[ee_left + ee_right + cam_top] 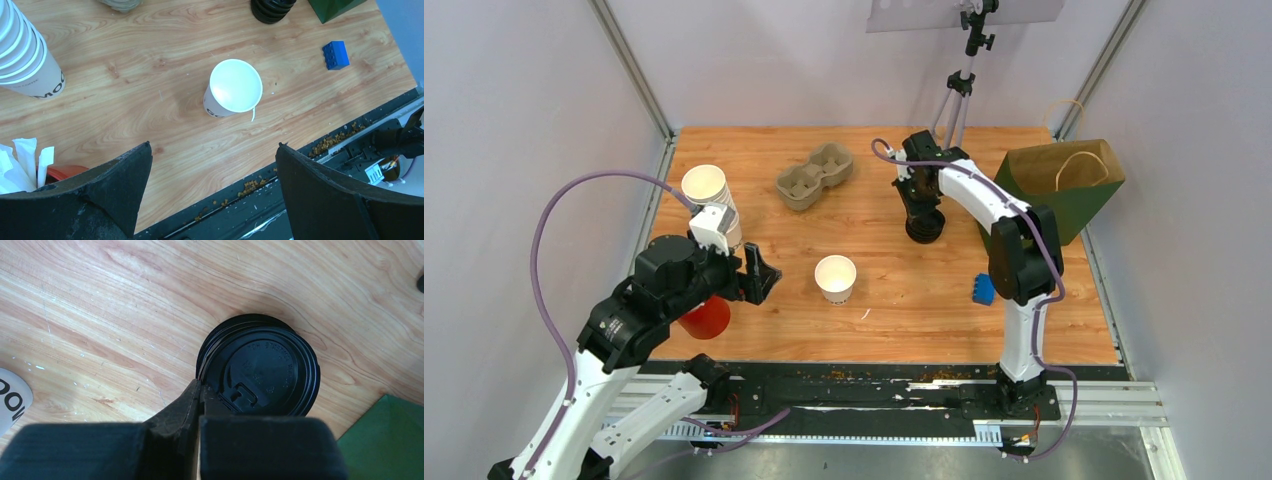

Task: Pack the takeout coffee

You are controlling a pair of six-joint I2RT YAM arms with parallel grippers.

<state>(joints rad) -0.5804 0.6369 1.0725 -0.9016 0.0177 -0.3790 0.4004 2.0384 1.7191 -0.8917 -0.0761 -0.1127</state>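
A white-sided takeout coffee cup (835,278) (234,90) stands upright in the middle of the table, open-topped, with no lid on it. My left gripper (762,275) (214,146) hangs open to its left, near the front edge, with nothing between its fingers. At the back right my right gripper (921,212) (201,386) points down, shut on the left rim of the top black lid (265,365). That lid sits a little askew on a stack of black lids (925,232).
A stack of lidless white cups (709,195) (22,55) and a red cup of white sticks (707,318) stand by the left arm. A cardboard cup carrier (815,175) lies at the back, a green paper bag (1064,185) at the right, and a blue brick (983,289) (335,54) nearby.
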